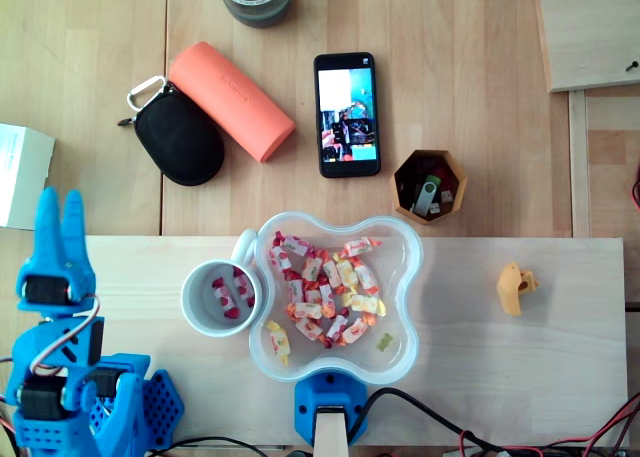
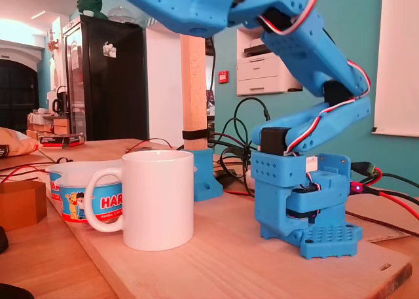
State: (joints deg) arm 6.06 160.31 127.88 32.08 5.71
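Mug (image 1: 197, 295) stands well apart from gripper (image 1: 58, 205) fingers.

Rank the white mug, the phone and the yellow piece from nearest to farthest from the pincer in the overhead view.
1. White mug, lower right of the pincer.
2. Phone, upper middle.
3. Yellow piece, far right.

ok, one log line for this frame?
gripper: empty, jaws part open | nearest: white box, not touching | mug: candies inside | clear bowl: more candies
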